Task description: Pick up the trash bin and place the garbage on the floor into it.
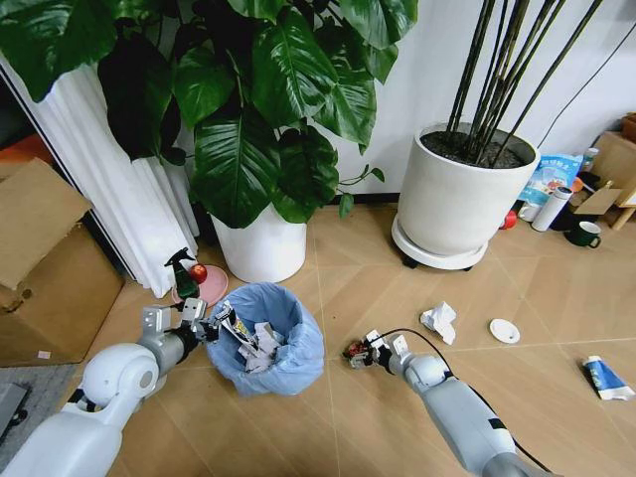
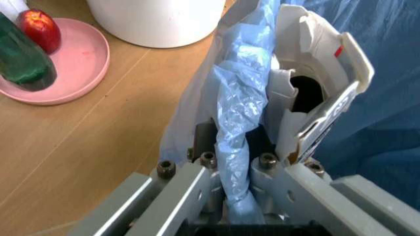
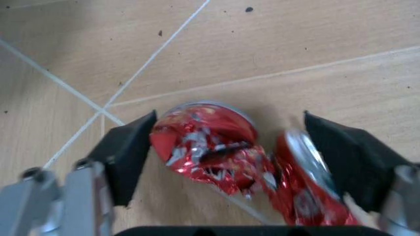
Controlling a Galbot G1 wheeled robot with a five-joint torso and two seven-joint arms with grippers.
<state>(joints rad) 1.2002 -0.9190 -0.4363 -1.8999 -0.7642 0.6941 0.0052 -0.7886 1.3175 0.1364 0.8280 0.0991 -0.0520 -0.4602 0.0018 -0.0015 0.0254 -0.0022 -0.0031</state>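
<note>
The trash bin (image 1: 288,370), small and round with a crinkly light-blue bag (image 2: 239,98), stands on the floor left of centre. My left gripper (image 1: 219,324) (image 2: 233,162) is shut on its near-left rim, with bag plastic bunched between the fingers. White cartons and papers (image 2: 315,93) lie inside. My right gripper (image 1: 354,354) (image 3: 229,118) is down at the floor just right of the bin. Both its fingers (image 3: 128,155) are still open, closing around a crushed red can (image 3: 210,152) between them. Still on the floor are crumpled white paper (image 1: 438,320), a white disc (image 1: 504,331) and a blue-white tube (image 1: 605,379).
Two big white planters (image 1: 260,246) (image 1: 455,199) stand behind. A pink plate (image 2: 82,64) with a red fruit and a green spray bottle (image 1: 183,273) sits left of the bin. A cardboard box (image 1: 50,268) is at far left. A mug and clutter (image 1: 581,234) fill the far right.
</note>
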